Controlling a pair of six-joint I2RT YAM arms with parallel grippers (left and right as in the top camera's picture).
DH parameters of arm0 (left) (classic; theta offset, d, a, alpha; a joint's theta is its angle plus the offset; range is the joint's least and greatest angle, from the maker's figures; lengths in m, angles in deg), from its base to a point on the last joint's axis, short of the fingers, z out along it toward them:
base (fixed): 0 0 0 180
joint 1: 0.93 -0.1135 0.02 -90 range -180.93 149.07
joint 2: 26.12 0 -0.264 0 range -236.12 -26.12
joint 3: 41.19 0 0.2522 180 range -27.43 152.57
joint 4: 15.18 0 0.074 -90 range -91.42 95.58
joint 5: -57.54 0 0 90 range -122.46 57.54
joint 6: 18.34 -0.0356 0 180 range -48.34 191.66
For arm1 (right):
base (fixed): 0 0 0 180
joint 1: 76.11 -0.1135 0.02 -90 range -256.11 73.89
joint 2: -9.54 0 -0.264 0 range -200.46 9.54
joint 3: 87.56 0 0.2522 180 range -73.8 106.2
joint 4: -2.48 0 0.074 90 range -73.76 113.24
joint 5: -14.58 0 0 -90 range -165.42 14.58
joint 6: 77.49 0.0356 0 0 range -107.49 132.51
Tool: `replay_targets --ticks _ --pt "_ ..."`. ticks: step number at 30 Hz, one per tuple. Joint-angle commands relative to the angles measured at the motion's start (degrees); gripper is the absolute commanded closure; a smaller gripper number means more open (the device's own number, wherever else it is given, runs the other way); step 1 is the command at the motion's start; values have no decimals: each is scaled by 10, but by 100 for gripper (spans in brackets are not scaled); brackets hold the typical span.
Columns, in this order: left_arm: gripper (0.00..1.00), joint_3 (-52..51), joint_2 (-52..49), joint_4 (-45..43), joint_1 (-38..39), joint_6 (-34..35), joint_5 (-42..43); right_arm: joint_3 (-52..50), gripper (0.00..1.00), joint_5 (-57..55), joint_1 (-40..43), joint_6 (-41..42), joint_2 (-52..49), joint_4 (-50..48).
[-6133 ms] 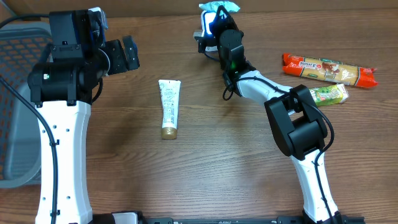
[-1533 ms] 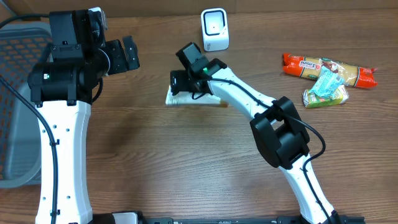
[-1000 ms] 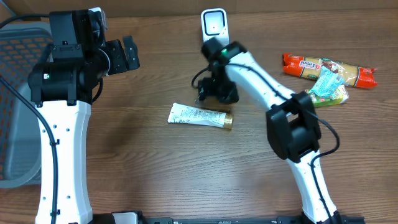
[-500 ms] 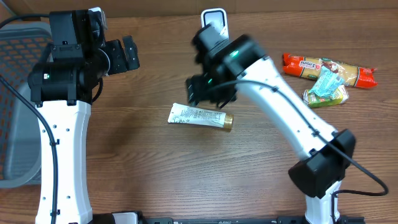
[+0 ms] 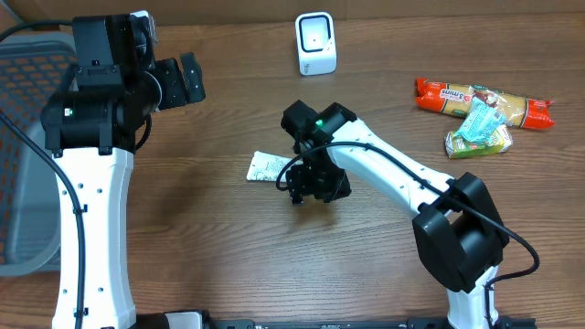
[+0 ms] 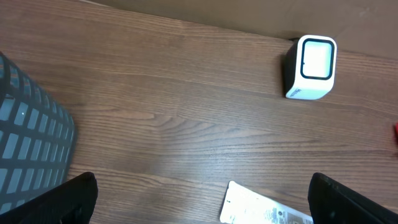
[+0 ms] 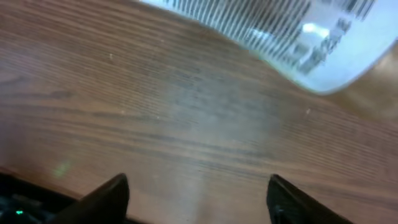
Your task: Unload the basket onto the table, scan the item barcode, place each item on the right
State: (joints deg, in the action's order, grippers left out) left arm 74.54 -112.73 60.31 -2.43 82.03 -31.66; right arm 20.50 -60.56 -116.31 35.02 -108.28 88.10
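The item, a white tube [image 5: 265,166] with printed text, lies crosswise mid-table. Only its flat left end shows in the overhead view. My right gripper [image 5: 315,185] hangs over its cap end and hides the rest. In the right wrist view the tube [image 7: 280,31] is a blur at the top, beyond the open right gripper [image 7: 199,202], which has only bare wood between its fingers. The white scanner [image 5: 316,43] stands at the back. My left gripper [image 5: 183,80] is open, far left and high. Its view shows the scanner [image 6: 311,67] and the tube's end [image 6: 261,208].
A grey mesh basket [image 5: 23,137] stands at the left edge, also seen as the basket [image 6: 25,149] in the left wrist view. At the right lie an orange snack pack [image 5: 484,101], a green pack [image 5: 480,139] and a teal wrapper [image 5: 479,117].
The tube lay lengthwise six seconds ago and now lies crosswise. Since then my right arm came down from near the scanner over the tube's cap end, its jaws opening and now starting to close. The left arm stayed put.
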Motion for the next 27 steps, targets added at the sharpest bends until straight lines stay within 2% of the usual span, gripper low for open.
replay_targets --ticks 1,11,21,24,27 --pt "0 3 -3 -2 0 -1 -4 -21 33 3 18 2 -1 -24" --pt "0 3 -3 -2 0 -1 -3 -51 34 -7 71 2 -18 -110" --pt "0 3 -3 -2 0 -1 -3 -51 33 -10 111 0 -18 -350" --pt "0 3 -3 -2 0 -1 -4 -51 33 -10 111 -9 -18 -393" --pt "0 3 -3 -2 0 -1 -3 -47 33 -6 118 -20 -18 -395"
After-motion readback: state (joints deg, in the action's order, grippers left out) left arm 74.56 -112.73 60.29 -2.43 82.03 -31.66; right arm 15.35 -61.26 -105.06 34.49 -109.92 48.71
